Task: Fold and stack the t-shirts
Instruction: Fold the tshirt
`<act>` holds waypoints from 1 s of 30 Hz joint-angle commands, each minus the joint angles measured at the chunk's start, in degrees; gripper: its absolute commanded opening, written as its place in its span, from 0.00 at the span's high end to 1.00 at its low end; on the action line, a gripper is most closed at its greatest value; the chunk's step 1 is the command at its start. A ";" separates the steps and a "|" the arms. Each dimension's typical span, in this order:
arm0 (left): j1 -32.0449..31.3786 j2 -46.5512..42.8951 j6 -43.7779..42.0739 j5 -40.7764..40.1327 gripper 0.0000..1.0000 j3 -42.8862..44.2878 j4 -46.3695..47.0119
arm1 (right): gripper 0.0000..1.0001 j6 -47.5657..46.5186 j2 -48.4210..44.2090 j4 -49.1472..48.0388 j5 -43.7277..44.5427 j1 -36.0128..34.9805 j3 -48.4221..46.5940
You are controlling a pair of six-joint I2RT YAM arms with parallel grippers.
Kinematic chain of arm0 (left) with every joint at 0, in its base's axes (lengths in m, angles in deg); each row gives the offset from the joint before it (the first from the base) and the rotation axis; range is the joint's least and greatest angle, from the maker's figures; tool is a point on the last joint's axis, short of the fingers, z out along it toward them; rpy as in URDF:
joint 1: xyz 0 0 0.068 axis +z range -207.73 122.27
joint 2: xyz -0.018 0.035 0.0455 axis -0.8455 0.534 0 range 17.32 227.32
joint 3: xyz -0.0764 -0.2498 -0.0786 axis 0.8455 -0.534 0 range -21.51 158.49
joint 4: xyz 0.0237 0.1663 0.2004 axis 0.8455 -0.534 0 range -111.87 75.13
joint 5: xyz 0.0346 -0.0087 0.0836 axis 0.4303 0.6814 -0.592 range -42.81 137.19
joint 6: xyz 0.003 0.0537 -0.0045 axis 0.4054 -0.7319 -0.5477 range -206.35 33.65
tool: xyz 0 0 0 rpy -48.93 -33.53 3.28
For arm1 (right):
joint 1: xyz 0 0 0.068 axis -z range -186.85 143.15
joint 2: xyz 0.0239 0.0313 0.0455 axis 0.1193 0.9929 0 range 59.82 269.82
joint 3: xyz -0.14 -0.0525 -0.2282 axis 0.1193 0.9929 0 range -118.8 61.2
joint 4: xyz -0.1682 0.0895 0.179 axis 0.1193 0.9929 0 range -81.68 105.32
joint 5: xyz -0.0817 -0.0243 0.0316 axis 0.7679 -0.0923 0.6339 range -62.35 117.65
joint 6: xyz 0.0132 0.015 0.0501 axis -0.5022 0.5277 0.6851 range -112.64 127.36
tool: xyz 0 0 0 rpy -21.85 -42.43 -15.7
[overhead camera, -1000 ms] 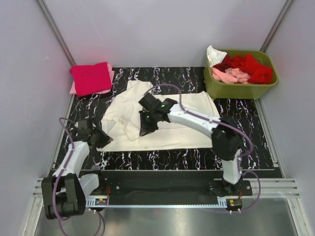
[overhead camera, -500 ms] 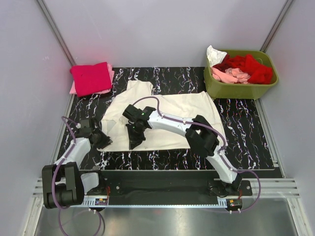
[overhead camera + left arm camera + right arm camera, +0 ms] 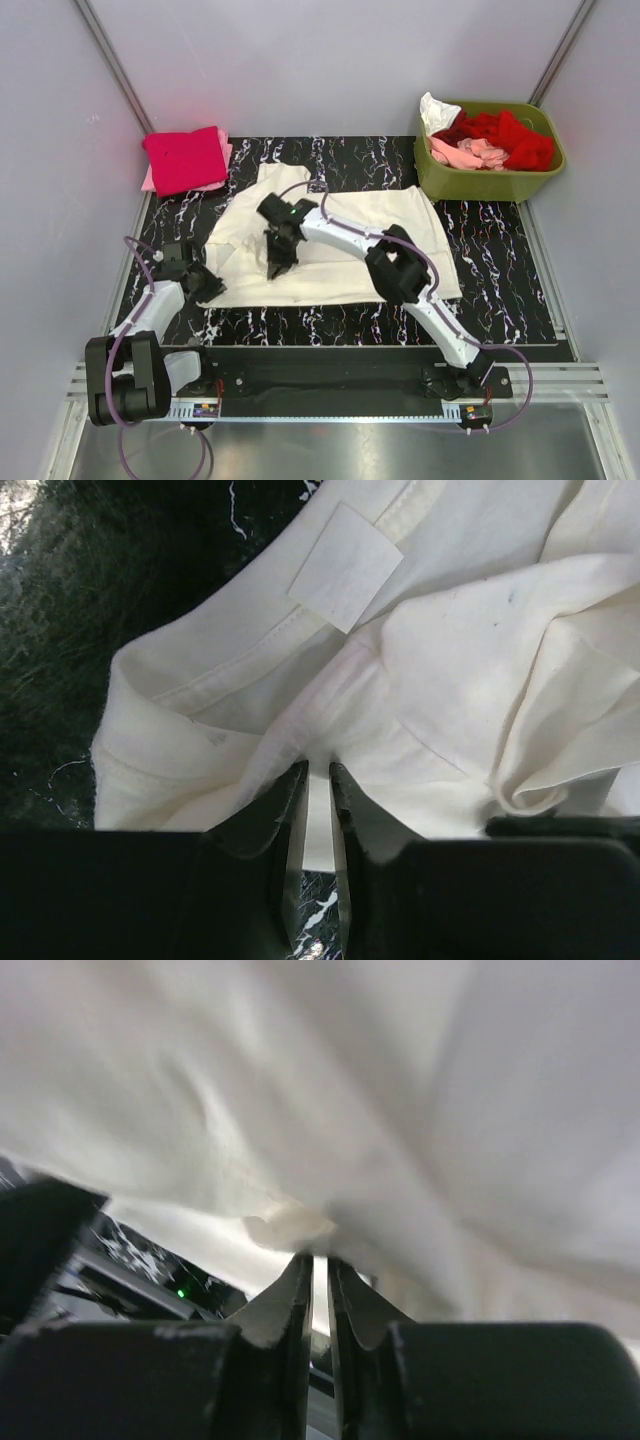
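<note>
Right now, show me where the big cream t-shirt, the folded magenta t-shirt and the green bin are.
cream-white t-shirt (image 3: 400, 210): top external view, on its flat body panel beyond the right arm.
magenta-red t-shirt (image 3: 185, 158): top external view, on the middle of its folded top face.
olive-green bin (image 3: 470, 184): top external view, on its near outer wall.

I am working in a robot lab cell, not a home. Plain pale grey panel walls (image 3: 330, 60) with metal corner struts (image 3: 108, 60) box in a black marbled table (image 3: 500, 290). The left arm (image 3: 148, 318) and right arm (image 3: 445, 330) are bolted to a slotted aluminium rail (image 3: 560, 380) at its near edge, trailing purple cables (image 3: 128, 262).
</note>
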 commanded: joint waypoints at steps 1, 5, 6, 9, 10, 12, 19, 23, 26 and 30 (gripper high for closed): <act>0.01 -0.70 -0.34 -4.21 0.80 -0.37 -0.26 | 0.82 -0.04 0.34 2.18 2.74 7.19 -5.59; 0.01 -0.61 -0.43 -4.83 0.81 -0.29 -0.62 | 0.78 -1.53 1.74 4.20 1.25 13.08 -11.55; 0.01 -0.61 -0.43 -4.92 0.81 -0.37 -0.70 | 0.77 -2.14 2.18 4.98 1.25 15.35 -12.79; 0.01 -0.61 -0.52 -5.27 0.82 -0.20 -0.97 | 0.75 -3.37 6.12 7.53 3.44 20.79 -19.64; 0.01 -0.70 -0.52 -5.18 0.82 -0.20 -0.97 | 0.75 -3.47 7.10 8.58 3.88 22.56 -21.83; -0.08 -1.14 -0.52 -4.83 0.82 -0.02 -1.23 | 0.75 -4.77 7.90 10.61 2.49 24.85 -26.42; 0.01 -2.55 -0.96 -3.08 0.67 1.72 -1.14 | 0.33 -16.64 -12.18 0.61 6.06 15.65 -6.16; -0.08 -4.65 -1.57 -3.77 0.60 5.16 -5.18 | 0.31 -18.67 -18.38 -4.23 9.15 6.69 7.03; -0.08 -6.76 -2.01 -4.48 0.59 7.79 -7.37 | 0.31 -17.88 -17.94 -4.15 8.63 4.31 8.38; 0.01 -7.99 -3.68 -3.78 0.58 11.13 -11.24 | 0.33 -18.32 -14.96 -3.45 8.45 1.93 6.45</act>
